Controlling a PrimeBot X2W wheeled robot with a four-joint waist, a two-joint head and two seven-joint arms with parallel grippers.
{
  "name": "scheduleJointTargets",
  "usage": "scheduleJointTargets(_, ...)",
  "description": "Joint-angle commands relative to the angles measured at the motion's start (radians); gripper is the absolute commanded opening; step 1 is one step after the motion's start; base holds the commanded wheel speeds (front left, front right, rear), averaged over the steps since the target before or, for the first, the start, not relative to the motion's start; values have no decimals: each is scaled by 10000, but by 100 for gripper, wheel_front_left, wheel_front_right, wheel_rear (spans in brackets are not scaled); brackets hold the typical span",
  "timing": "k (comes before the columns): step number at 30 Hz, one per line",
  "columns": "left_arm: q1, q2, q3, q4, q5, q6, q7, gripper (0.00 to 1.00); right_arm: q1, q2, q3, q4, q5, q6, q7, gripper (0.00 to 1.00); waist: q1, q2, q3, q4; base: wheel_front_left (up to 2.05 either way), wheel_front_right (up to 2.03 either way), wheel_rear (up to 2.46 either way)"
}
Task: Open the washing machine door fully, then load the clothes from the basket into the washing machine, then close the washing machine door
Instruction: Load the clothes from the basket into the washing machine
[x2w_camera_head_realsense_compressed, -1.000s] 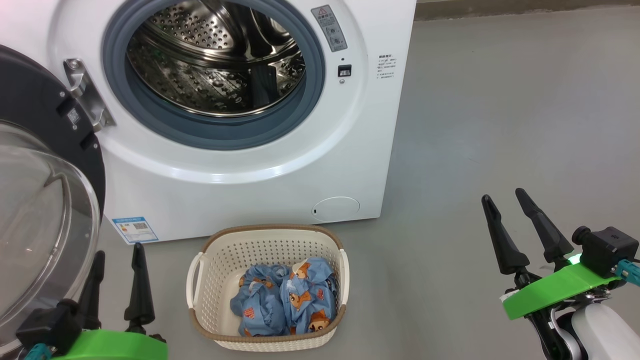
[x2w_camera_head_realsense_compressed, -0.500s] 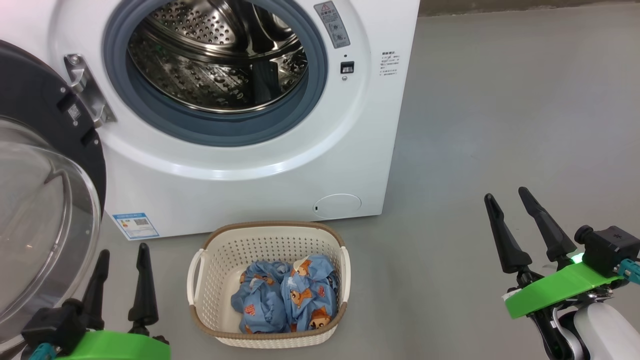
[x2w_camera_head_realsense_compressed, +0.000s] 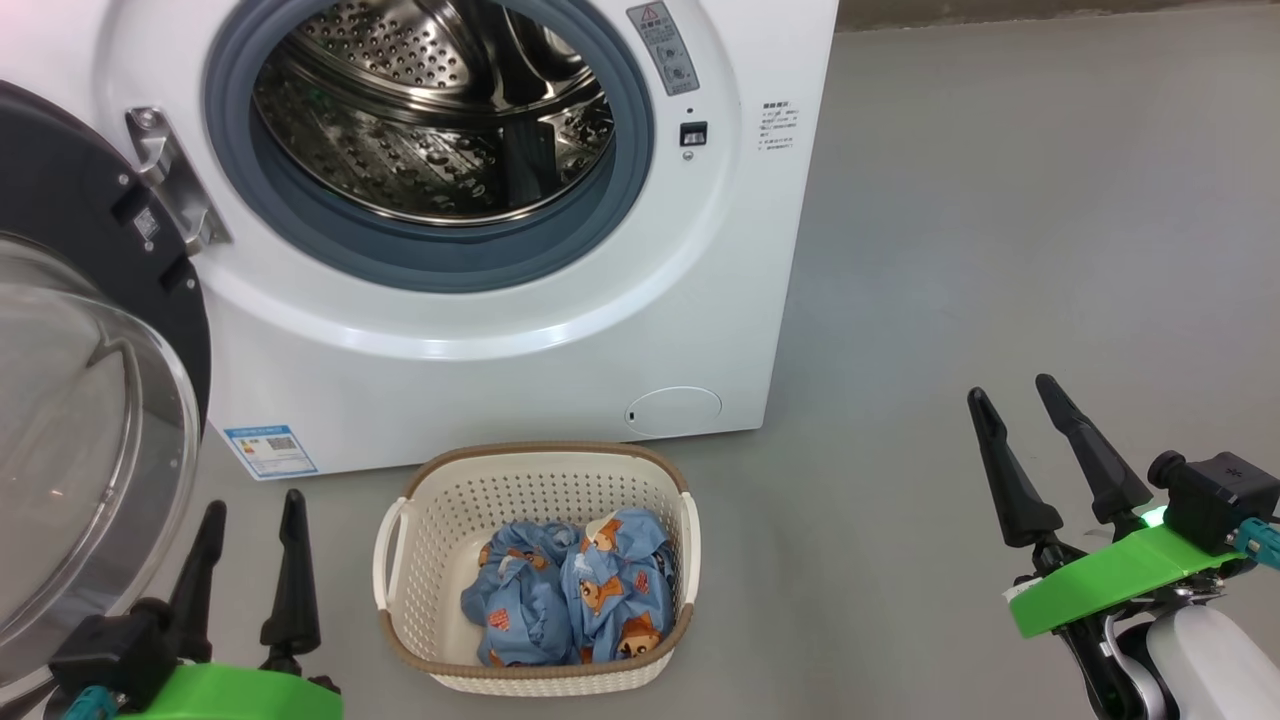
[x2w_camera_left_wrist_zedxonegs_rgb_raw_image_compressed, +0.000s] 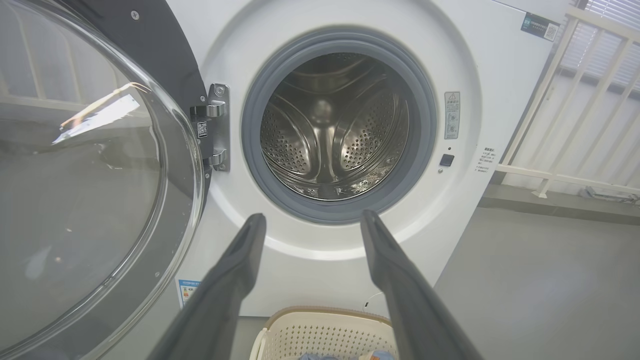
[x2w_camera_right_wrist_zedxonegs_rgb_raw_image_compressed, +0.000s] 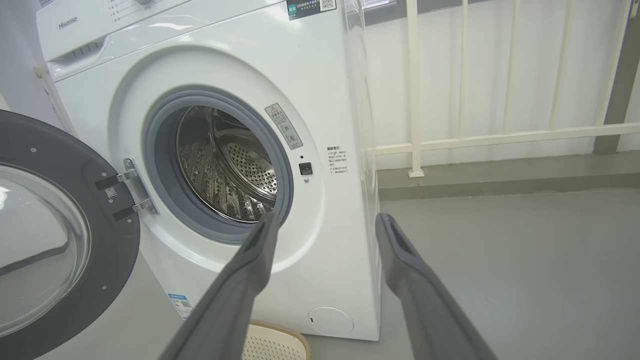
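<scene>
Looking down from the head cam, you've got the big white boxy front-loader washing machine (x2w_camera_head_realsense_compressed: 500, 390) at upper left, its large round door w/ glossy black rim & bulging clear glass bowl (x2w_camera_head_realsense_compressed: 90, 420) swung wide open on the silver metal hinge (x2w_camera_head_realsense_compressed: 175, 180) at the left of the opening. The perforated steel drum (x2w_camera_head_realsense_compressed: 430, 110) is exposed inside the grey rubber gasket (x2w_camera_head_realsense_compressed: 430, 265). The small cream-white perforated plastic basket w/ brown woven-look rim (x2w_camera_head_realsense_compressed: 545, 452) sits on the grey floor (x2w_camera_head_realsense_compressed: 1000, 250) right in front of the machine, just below the round service flap (x2w_camera_head_realsense_compressed: 673, 410) & to the right of the blue label (x2w_camera_head_realsense_compressed: 270, 452). The light blue clothes printed w/ orange-brown bears (x2w_camera_head_realsense_compressed: 570, 600) lie bunched in the basket's bottom, more toward its right side. Your left jaws stand spread wide, holding nothing, at lower left; their dark fingers (x2w_camera_head_realsense_compressed: 292, 570) point up betw. the door's glass & the basket, gripping neither. Your right jaws are likewise spread wide & empty at lower right, fingers (x2w_camera_head_realsense_compressed: 1005, 475) over bare floor, well apart from basket & machine. The left wrist cam looks straight into the drum betw. its fingers, w/ the basket rim at the bottom edge. The right wrist cam sees the machine at an angle, w/ a white railing (x2w_camera_right_wrist_zedxonegs_rgb_raw_image_compressed: 415, 90) behind it on the right.
</scene>
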Motion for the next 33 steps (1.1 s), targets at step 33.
scheduleJointTargets(33,-466,272,276,-43,245,17,-134,100,-99,-49,86,-276,-126,46,-94,100,0,0,112,130,0,0,0)
